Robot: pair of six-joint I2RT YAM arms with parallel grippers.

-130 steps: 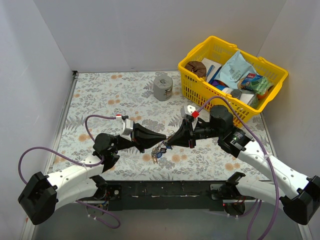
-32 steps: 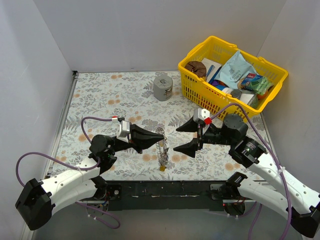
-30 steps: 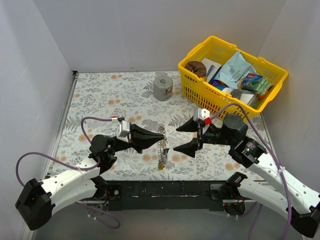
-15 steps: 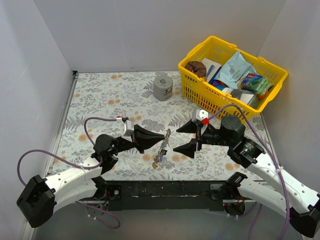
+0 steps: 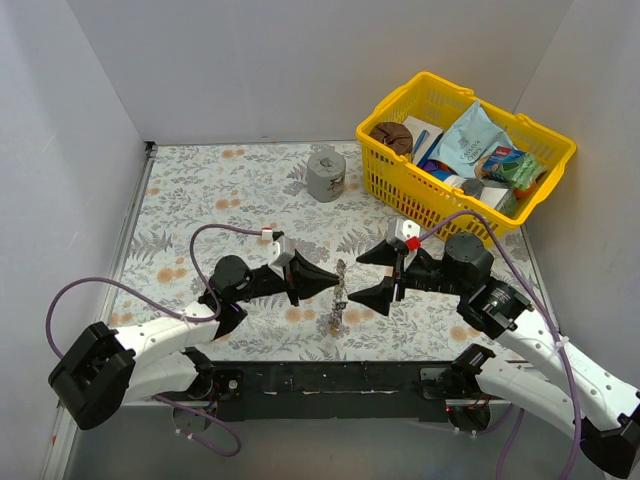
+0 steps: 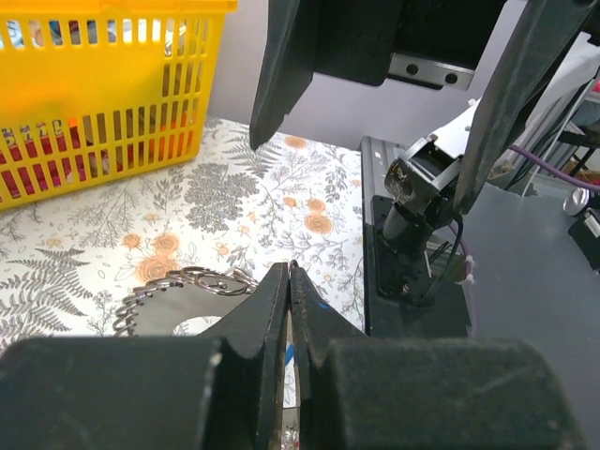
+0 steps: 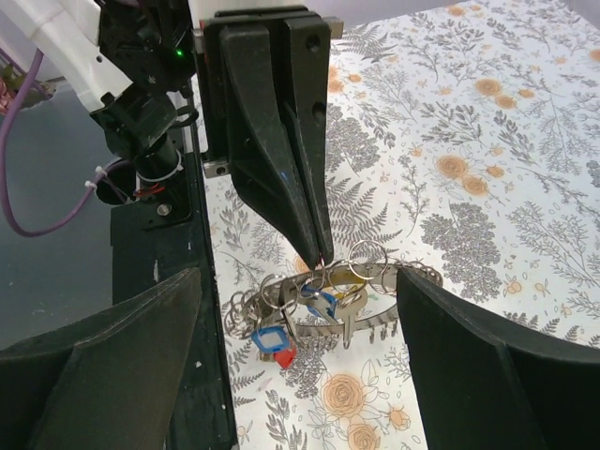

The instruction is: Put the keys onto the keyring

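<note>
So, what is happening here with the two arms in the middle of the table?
The left gripper is shut on the keyring and holds it up between the two arms, with the keys bunched at it. The right gripper is open, facing the ring without touching it. Whether every key is threaded on cannot be told.

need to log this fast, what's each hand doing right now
Left hand: closed, pinching the keyring.
Right hand: open, holding nothing.
</note>
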